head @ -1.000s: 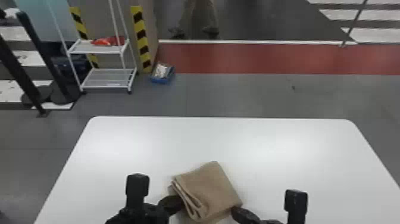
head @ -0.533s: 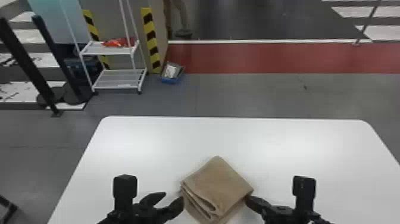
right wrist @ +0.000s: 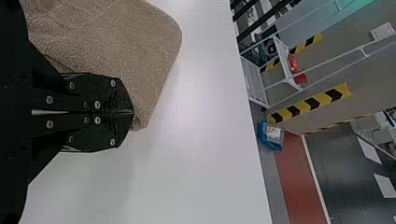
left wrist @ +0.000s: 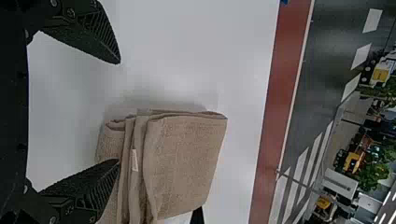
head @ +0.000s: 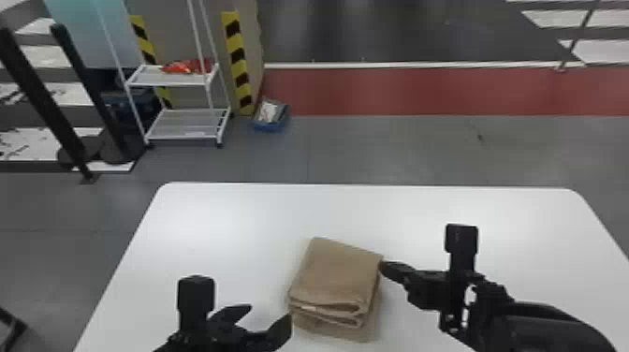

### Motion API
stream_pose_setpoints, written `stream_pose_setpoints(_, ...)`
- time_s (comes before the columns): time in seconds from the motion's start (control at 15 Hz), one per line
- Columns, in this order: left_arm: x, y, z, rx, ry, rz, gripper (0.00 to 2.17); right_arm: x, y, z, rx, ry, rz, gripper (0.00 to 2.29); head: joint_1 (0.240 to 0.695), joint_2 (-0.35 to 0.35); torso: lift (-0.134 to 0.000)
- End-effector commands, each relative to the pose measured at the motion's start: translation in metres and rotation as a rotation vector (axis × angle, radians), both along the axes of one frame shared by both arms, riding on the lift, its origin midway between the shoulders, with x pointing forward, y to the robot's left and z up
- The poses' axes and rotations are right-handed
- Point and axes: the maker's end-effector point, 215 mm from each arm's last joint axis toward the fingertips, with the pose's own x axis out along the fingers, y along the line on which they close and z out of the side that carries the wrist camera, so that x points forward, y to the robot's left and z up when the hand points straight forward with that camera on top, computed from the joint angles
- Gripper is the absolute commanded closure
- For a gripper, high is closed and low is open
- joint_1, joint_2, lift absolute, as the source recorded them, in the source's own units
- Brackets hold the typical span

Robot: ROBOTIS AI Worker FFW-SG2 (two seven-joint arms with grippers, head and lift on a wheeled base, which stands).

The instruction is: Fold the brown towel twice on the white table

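The brown towel [head: 337,276] lies on the white counter [head: 243,224] between the two grippers, folded into a thick, squarish stack, its layered edges facing the robot. The left gripper [head: 270,312] has its fingers spread wide, with no cloth clasped between their tips. The towel sits just right of those tips — in the left wrist view one finger [left wrist: 100,179] overlaps its layered side, while the other is well apart from it, over bare counter. A small pale label [left wrist: 135,160] on the folds is close beyond that nearer finger's tip.

The right gripper [head: 384,269] has its fingers pressed together at the towel's far right corner, so the towel lies to its left and toward the robot. In the right wrist view, cloth runs alongside the joined fingers and a little past their tips — I cannot tell whether any of it is pinched between them. Far beyond the left gripper, a white rack [head: 180,124] stands on the floor.
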Motion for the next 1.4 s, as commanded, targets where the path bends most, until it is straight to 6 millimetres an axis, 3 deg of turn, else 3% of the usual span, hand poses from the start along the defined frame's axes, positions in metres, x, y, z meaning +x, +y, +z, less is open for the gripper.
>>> stream_pose_setpoints(0.0,0.003,0.003,-0.003,0.006,0.004,0.001,0.16,-0.016,-0.002,-0.001,0.039,0.028,0.017,2.01,0.695,0.056,0.000)
stream_pose_setpoints(0.13,0.007,0.003,-0.004,0.007,0.004,-0.002,0.17,-0.030,-0.031,0.017,0.145,0.034,-0.010,2.00,0.695,0.063,0.000)
stream_pose_setpoints(0.2,0.010,-0.001,-0.003,0.003,0.000,-0.008,0.17,-0.030,-0.053,0.040,0.195,-0.004,-0.030,1.88,0.695,0.058,0.000)
stream_pose_setpoints(0.33,0.018,-0.010,0.000,-0.003,-0.021,-0.019,0.16,-0.033,-0.098,0.061,0.199,-0.078,-0.084,1.77,0.695,0.022,0.000)
stream_pose_setpoints(0.47,0.028,-0.017,0.004,-0.010,-0.071,-0.023,0.17,-0.042,-0.154,0.064,0.022,-0.168,-0.198,1.75,0.695,-0.033,0.000)
stream_pose_setpoints(0.53,0.031,-0.018,0.002,-0.009,-0.076,-0.025,0.21,-0.041,-0.185,0.074,-0.070,-0.256,-0.255,1.75,0.695,-0.097,0.000)
stream_pose_setpoints(0.67,0.039,-0.017,0.002,-0.015,-0.098,-0.017,0.49,-0.059,-0.251,0.066,-0.160,-0.272,-0.365,1.77,0.695,-0.168,0.000)
stream_pose_setpoints(0.8,0.043,-0.014,0.005,-0.014,-0.122,-0.011,0.73,-0.088,-0.297,0.050,-0.181,-0.249,-0.438,1.77,0.695,-0.228,0.000)
stream_pose_setpoints(0.87,0.045,-0.013,0.006,-0.011,-0.127,-0.009,0.97,-0.104,-0.307,0.047,-0.181,-0.258,-0.456,1.77,0.695,-0.286,0.000)
stream_pose_setpoints(1.0,0.048,-0.009,0.004,0.001,-0.125,0.001,1.48,-0.127,-0.308,0.053,-0.149,-0.312,-0.470,1.77,0.695,-0.329,0.000)
stream_pose_setpoints(1.07,0.049,-0.007,0.000,0.007,-0.118,0.003,1.64,-0.132,-0.315,0.061,-0.136,-0.341,-0.469,1.77,0.695,-0.339,0.000)
stream_pose_setpoints(1.33,0.040,-0.008,-0.019,0.031,-0.078,-0.003,1.66,-0.134,-0.308,0.065,-0.090,-0.359,-0.445,1.77,0.695,-0.350,0.000)
